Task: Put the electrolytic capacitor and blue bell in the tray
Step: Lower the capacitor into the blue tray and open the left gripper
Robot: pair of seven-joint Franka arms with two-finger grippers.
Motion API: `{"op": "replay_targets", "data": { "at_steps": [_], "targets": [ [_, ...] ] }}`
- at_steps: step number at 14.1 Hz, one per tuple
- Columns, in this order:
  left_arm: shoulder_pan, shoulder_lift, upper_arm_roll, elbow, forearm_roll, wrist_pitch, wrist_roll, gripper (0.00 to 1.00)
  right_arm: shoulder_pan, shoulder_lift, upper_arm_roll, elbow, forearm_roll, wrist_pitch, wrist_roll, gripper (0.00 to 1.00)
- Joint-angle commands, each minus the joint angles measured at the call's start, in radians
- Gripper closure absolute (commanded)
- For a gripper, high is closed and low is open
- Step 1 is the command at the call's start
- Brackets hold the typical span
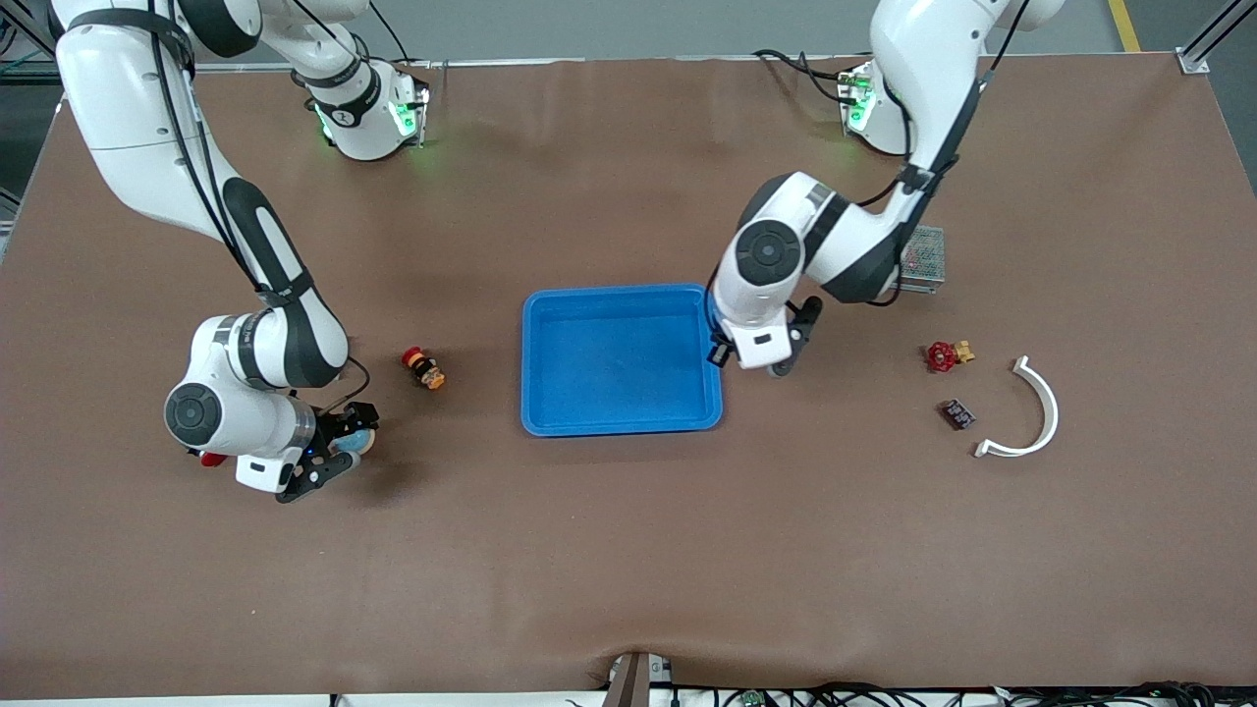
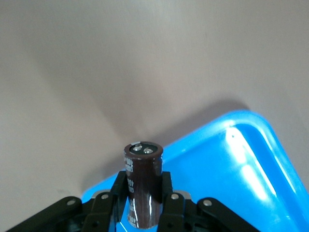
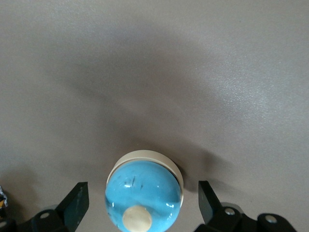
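The electrolytic capacitor point(image 2: 143, 186), a dark brown cylinder with a silver top, is clamped between the fingers of my left gripper point(image 2: 143, 193). In the front view my left gripper point(image 1: 781, 361) hangs just past the rim of the bright-blue tray point(image 1: 621, 424), at the tray's edge toward the left arm's end. A corner of the tray point(image 2: 236, 179) shows beneath the capacitor. The blue bell point(image 3: 144, 193), a glossy blue dome on a cream base, stands on the table toward the right arm's end. My right gripper point(image 3: 143, 195) is open, with one finger on each side of the bell point(image 1: 355, 441), apart from it.
A small red, orange and black part point(image 1: 424, 368) lies between the bell and the tray. Toward the left arm's end are a red valve wheel point(image 1: 943, 355), a small dark board point(image 1: 956, 413), a white curved piece point(image 1: 1039, 417) and a metal mesh box point(image 1: 923, 257).
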Motion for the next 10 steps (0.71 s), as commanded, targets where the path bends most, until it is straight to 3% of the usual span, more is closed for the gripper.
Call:
{"op": "replay_targets", "data": {
  "at_steps": [1, 9, 10],
  "targets": [
    [-0.041, 0.057, 0.005, 0.076, -0.001, -0.027, -0.057, 1.00, -0.004, 0.011, 0.004, 0.002, 0.010, 0.010, -0.016, 0.00],
    [-0.124, 0.189, 0.007, 0.140, -0.003, -0.027, -0.209, 1.00, -0.009, 0.025, 0.004, 0.002, 0.009, 0.027, -0.017, 0.00],
    [-0.124, 0.204, 0.008, 0.160, -0.003, -0.027, -0.223, 1.00, -0.007, 0.027, 0.004, 0.002, 0.009, 0.027, -0.017, 0.08]
  ]
}}
